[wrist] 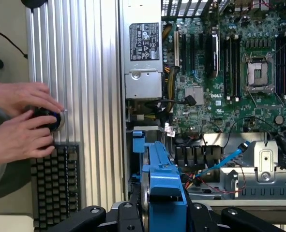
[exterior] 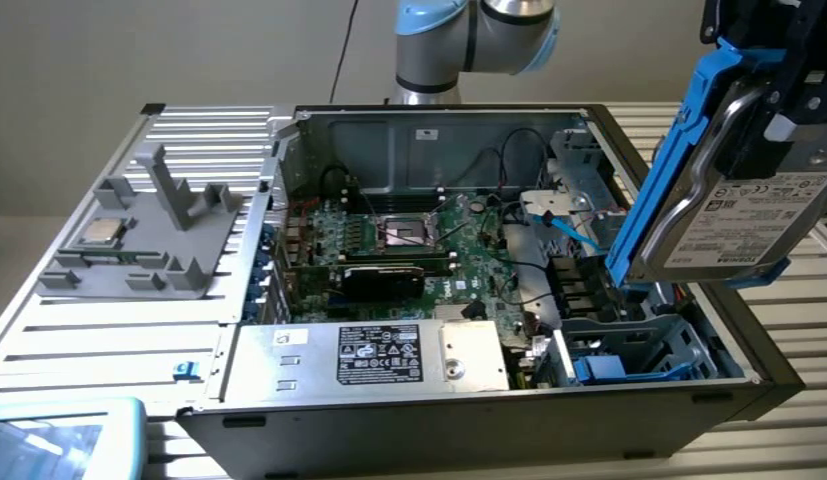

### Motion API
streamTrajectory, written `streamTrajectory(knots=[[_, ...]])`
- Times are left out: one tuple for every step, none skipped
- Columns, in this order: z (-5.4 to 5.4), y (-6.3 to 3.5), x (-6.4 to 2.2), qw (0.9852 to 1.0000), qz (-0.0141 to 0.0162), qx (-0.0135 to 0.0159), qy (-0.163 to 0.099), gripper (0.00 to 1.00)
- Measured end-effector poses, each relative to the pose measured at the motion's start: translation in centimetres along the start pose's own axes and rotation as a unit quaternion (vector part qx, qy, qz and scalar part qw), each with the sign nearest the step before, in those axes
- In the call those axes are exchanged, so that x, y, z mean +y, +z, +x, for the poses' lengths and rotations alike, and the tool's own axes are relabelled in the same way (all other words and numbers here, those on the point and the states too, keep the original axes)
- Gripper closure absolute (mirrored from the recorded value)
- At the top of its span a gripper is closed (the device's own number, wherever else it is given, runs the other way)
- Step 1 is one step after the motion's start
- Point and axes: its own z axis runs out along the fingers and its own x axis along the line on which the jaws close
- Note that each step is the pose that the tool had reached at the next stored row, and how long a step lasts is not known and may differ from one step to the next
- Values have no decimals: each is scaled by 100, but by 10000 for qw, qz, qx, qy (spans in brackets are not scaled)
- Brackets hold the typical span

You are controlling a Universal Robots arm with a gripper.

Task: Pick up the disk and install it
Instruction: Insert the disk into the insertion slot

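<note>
One disk (exterior: pixel 727 215) hangs on edge in the upper right of the exterior view, clamped by the end effector (exterior: pixel 757 125). It is held upright over the bay (exterior: pixel 633 345) of the open case (exterior: pixel 520 425), probably so it can slide in edgewise.

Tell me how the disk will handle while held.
Likely rigid: the disk hangs on edge without sagging. Probably heavy for its size, being a metal-cased slab. The blue carrier looks like thin plastic, so its tabs may flex.
</note>
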Motion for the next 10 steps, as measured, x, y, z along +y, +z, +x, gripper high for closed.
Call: streamTrajectory(knots=[[0,0,0,10000,0,0,0,63],[0,2,0,10000,-1,0,0,63],[0,8,0,10000,-4,0,0,63],[-1,19,1,10000,-10,-4,0,63],[-1,34,1,10000,-17,-7,-1,63],[-1,50,2,10000,-26,-8,-1,63],[-2,65,2,10000,-35,-8,-1,63],[-3,80,3,10000,-44,-8,-1,63],[-3,94,3,10000,-52,-10,-1,63],[-4,108,4,10000,-60,-14,-2,63]])
